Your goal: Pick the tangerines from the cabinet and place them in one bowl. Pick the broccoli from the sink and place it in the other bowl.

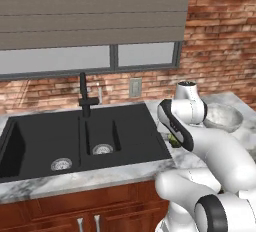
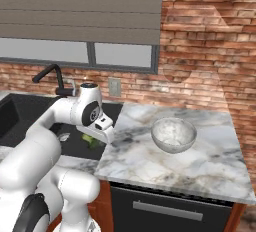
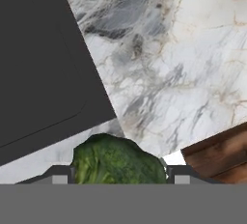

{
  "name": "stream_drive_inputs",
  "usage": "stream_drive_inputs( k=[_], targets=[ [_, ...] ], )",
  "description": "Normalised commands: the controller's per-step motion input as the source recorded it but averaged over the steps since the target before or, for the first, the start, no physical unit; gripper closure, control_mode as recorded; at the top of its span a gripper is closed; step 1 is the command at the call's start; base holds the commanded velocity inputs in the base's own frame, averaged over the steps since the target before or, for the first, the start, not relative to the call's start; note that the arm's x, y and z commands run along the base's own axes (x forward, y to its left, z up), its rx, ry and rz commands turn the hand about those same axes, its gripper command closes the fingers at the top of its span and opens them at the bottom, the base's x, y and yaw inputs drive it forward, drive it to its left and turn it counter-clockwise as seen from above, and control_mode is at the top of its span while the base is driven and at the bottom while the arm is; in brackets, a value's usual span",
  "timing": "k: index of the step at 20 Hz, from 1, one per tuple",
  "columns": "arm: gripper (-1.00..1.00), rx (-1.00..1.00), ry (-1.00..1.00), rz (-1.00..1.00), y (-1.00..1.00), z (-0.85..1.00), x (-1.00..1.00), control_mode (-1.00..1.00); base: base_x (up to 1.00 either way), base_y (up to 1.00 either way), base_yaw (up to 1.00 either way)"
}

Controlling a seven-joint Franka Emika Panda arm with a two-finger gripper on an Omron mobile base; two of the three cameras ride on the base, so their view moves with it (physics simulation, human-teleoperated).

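The gripper [image 3: 118,177] is clamped on the broccoli [image 3: 118,162], holding it above the marble counter [image 3: 193,73] just beside the sink [image 1: 75,136], at its right rim. A marbled grey bowl [image 2: 173,134] sits farther right of the sink.

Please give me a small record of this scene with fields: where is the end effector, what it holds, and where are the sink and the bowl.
end effector: over the counter edge beside the sink, shut on the broccoli
broccoli: green clump between the two finger tips, off the sink
sink: black double basin, two silver drains, black faucet behind
bowl: grey marbled, on the marble counter right of the sink, nothing visible inside
counter: marble, dark appliance front below
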Motion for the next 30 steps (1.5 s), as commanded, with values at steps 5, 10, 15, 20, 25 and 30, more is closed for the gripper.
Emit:
stream_drive_inputs(
  k=[5,10,15,20,25,30],
  targets=[
    [1.00,0.00,0.00,0.00,0.00,0.00,0.00,1.00,0.03,-0.61,-0.02],
    [1.00,0.00,0.00,0.00,0.00,0.00,0.00,1.00,0.01,-0.20,0.00],
    [1.00,0.00,0.00,0.00,0.00,0.00,0.00,1.00,0.00,0.00,0.00],
    [1.00,0.00,0.00,0.00,0.00,0.00,0.00,-1.00,0.00,0.00,0.00],
    [1.00,-0.01,0.02,-0.01,0.03,0.03,0.20,-1.00,0.00,0.00,0.00],
    [1.00,-0.02,0.03,-0.01,-0.06,0.07,0.49,-1.00,0.00,0.00,0.00]
  ],
)
